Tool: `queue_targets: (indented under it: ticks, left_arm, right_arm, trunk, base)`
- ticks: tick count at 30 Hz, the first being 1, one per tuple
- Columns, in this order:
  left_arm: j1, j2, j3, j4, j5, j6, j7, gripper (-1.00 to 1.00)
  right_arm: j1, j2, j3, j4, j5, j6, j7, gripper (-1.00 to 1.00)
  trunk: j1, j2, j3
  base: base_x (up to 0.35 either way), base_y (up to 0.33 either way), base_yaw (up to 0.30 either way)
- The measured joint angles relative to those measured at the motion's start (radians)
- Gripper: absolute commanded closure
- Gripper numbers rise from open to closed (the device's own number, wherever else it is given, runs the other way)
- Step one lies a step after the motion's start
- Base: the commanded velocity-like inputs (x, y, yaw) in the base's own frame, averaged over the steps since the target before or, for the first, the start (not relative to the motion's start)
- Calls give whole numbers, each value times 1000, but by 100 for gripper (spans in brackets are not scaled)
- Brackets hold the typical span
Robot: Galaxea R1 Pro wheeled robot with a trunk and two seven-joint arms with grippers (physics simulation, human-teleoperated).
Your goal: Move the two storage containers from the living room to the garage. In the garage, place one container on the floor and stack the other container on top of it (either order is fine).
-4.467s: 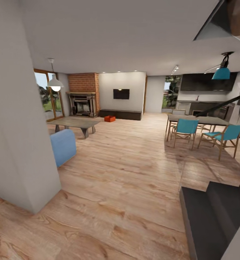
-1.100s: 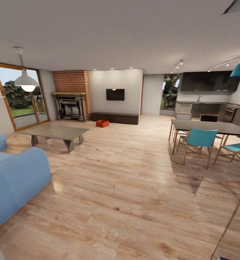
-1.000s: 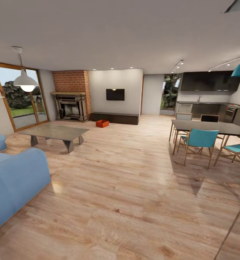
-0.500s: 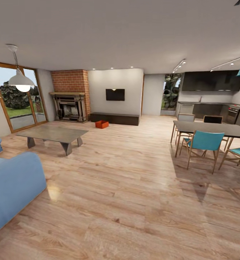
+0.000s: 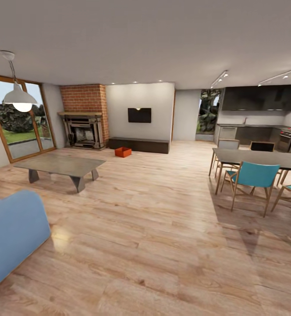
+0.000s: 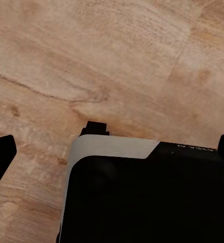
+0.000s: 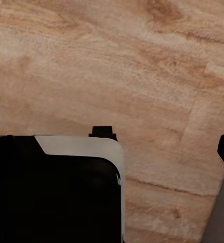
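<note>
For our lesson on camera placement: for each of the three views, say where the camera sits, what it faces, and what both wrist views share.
Head view: high on the robot, facing across the living room toward the orange container near the fireplace.
Left wrist view: on the left arm, facing down; dark robot body shows.
Right wrist view: likewise, dark body.
Shared: wood-plank floor.

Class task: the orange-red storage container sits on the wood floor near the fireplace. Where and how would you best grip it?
The storage container is far and small, but its open top suggests gripping a long wall's rim from above. Wall details are unclear.
</note>
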Motion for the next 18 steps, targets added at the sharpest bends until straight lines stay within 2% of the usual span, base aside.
queue_targets:
  ticks: [18]
  left_arm:
    - [0,0,0,0,0,0,-1,-100]
  right_arm:
    - [0,0,0,0,0,0,-2,-100]
  trunk:
    - [0,0,0]
  base:
    - [322,0,0]
